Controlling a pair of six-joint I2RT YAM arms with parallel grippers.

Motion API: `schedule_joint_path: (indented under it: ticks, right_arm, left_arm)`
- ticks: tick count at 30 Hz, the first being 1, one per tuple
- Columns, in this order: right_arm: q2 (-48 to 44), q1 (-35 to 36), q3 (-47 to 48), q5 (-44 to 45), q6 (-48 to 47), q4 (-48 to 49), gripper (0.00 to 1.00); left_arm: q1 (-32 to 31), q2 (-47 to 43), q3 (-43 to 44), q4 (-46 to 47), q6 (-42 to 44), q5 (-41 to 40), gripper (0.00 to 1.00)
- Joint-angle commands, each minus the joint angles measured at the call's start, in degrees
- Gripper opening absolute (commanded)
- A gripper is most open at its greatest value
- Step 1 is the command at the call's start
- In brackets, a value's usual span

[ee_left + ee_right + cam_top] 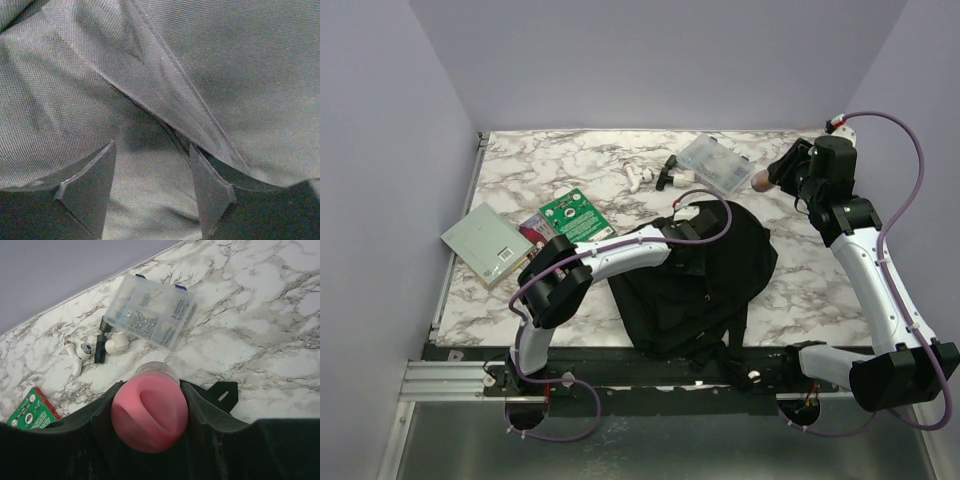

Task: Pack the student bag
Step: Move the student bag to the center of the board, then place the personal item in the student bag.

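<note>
Student bag (740,260) flat, long axis near-far, far end angled right.

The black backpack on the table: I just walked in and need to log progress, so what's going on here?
Two robot arms are packing the student bag, which lies slumped at the near edge of the table. The left gripper is at its fabric, jaws apart astride the zip. The right gripper holds a pink rounded object above the table, near the clear compartment box. A grey book and a green booklet lie outside the bag.
</note>
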Motion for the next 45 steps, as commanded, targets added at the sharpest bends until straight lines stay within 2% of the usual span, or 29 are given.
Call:
schedule_joint_path:
  ticks: [1, 3, 5, 12, 16, 20, 25, 31, 35, 45]
  right_arm:
    - [-0.91, -0.06, 0.78, -2.19, 0.62, 1.44, 0.01]
    - [-1.04, -0.06, 0.37, -2.32, 0.80, 1.70, 0.01]
    - [-0.75, -0.09, 0.36, -2.53, 0.92, 1.42, 0.01]
    - [-1.40, -0.06, -0.26, -3.58, 1.33, 1.67, 0.01]
    - [-1.96, -0.10, -1.65, -3.45, 1.52, 2.68, 0.01]
    - [-1.41, -0.06, -1.23, -3.73, 1.34, 2.29, 0.01]
    - [-1.50, -0.06, -1.86, -3.98, 1.47, 2.60, 0.01]
    - [-2.07, -0.10, -2.40, -3.55, 1.52, 2.86, 0.01]
    - [-2.38, -0.06, -2.43, -4.09, 1.41, 2.95, 0.01]
    - [-4.35, -0.06, -4.12, -5.68, 1.59, 2.86, 0.01]
  left_arm:
    - [-0.60, -0.15, -0.31, -2.13, -5.77, -6.14, 0.54]
    - [-0.60, -1.27, -1.74, -1.98, -6.90, -6.85, 0.43]
    - [-0.64, -2.22, -3.68, -1.26, -8.03, -7.26, 0.43]
    - [-0.03, 0.38, -3.03, -0.82, -8.99, -6.09, 0.59]
    - [-0.16, -0.51, -3.18, -0.17, -8.88, -6.56, 0.63]
    - [0.04, -0.92, -3.06, 0.59, -8.42, -7.33, 0.77]
    - [0.37, 2.62, -0.01, 0.50, -7.66, -6.96, 0.82]
    - [0.37, 6.07, 0.42, -0.52, -8.73, -6.44, 0.82]
    - [0.13, 7.62, -0.27, -0.73, -9.26, -5.95, 0.73]
    - [-0.08, 4.14, -0.18, 0.63, -3.14, -9.11, 0.24]
